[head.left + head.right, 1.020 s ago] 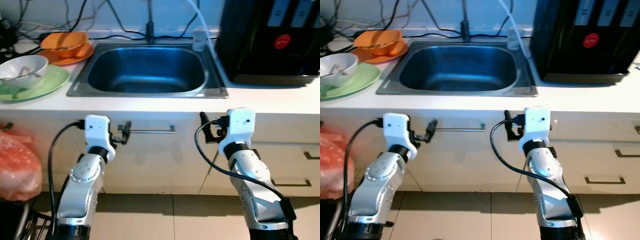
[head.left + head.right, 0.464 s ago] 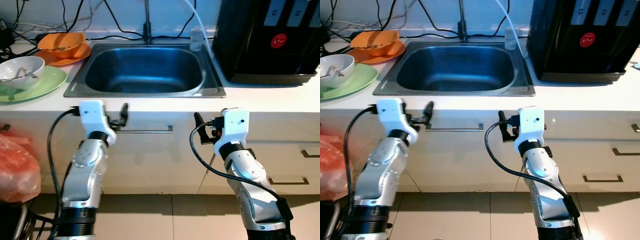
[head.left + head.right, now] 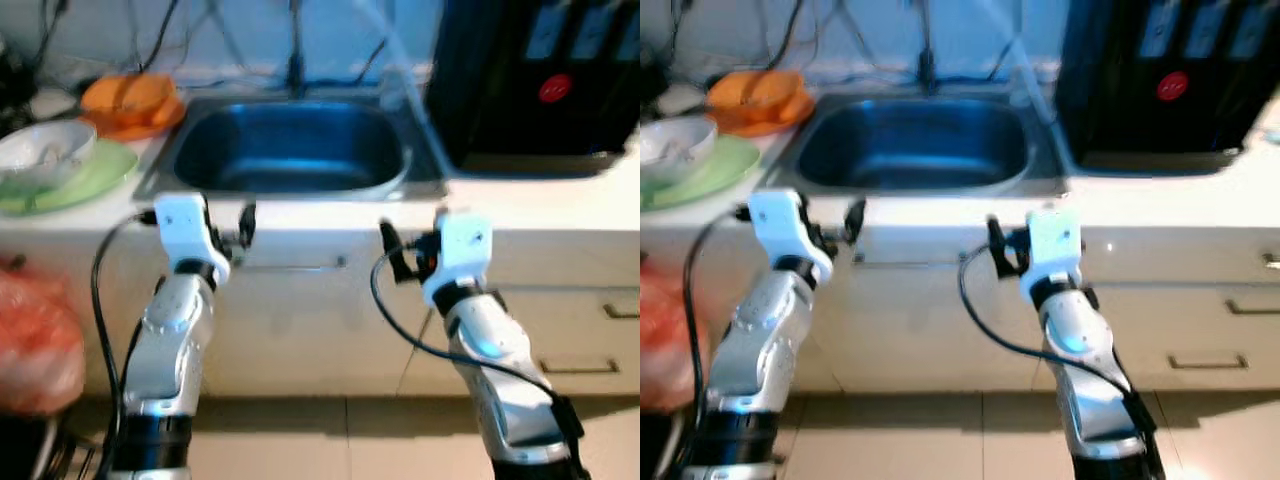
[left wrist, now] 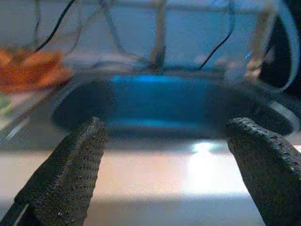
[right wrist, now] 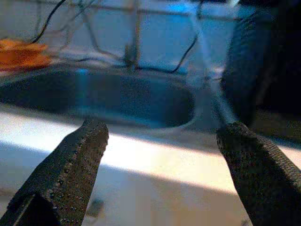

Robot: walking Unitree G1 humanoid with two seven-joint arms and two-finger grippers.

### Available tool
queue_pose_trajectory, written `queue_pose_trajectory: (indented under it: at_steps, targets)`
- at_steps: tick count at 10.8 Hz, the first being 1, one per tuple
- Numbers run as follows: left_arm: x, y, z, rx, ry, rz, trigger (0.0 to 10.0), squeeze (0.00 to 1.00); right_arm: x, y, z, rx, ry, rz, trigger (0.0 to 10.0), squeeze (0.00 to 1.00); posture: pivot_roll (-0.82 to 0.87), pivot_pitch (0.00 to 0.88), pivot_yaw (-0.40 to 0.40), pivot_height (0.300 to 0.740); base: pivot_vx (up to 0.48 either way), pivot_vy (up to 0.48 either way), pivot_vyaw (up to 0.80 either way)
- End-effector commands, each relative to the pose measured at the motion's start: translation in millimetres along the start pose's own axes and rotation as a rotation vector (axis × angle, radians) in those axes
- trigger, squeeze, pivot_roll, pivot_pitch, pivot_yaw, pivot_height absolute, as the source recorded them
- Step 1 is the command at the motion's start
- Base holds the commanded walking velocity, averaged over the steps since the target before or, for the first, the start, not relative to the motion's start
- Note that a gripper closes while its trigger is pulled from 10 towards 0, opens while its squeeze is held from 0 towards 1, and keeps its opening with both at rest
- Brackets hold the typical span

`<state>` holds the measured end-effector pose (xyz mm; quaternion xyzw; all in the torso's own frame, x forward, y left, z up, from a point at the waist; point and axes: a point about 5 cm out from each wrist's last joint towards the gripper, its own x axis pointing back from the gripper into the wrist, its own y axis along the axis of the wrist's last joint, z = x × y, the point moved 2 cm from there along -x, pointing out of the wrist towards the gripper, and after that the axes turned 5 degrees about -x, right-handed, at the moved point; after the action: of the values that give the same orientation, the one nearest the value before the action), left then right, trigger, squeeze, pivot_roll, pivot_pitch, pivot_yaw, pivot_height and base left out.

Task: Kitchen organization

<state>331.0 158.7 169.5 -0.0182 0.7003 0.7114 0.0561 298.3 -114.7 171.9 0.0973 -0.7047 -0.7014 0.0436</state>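
Head views, blurred: white bowl [image 3: 45, 150] on green plate [image 3: 75, 178] at the tabletop's left edge; likely rigid, slippery, breakable, so grip its rim. Wrist views: left gripper [image 4: 164, 169] and right gripper [image 5: 160, 174] gape wide, empty, facing the sink [image 4: 164, 106].

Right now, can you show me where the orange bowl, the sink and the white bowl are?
orange bowl [image 3: 127, 97], left eye view, its side.
sink [image 3: 290, 150], left eye view, its basin floor.
white bowl [image 3: 47, 152], left eye view, its outer wall.

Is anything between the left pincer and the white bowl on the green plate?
Nothing visible blocks it. The left pincer is open at the counter's front edge, and the white bowl sits on the green plate off to its left.
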Motion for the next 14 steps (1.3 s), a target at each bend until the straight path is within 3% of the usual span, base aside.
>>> queue_pose_trajectory:
  at_steps: [1, 9, 14]
  targets:
    - [-2.4, 10.2, -3.2, -0.013, -0.019, -0.038, 10.0, 0.0, -0.4, 9.6, 0.8, 0.01, 0.008, -0.04, 10.0, 0.0, -0.08, 0.0, 0.039, 0.74, 0.409, 0.0, 0.0]
    - [-2.3, 14.4, -3.4, -0.013, 0.001, -0.061, 10.0, 0.0, 1.1, 12.4, 3.9, 0.007, 0.033, -0.051, 10.0, 0.0, -0.08, 0.0, 0.036, 0.74, 0.408, 0.0, 0.0]
    - [-3.6, 13.5, -0.3, -0.002, 0.043, -0.053, 10.0, 0.0, 1.0, 12.0, 5.1, 0.007, 0.038, -0.052, 10.0, 0.0, -0.07, 0.0, 0.035, 0.74, 0.0, 0.0, 0.0]
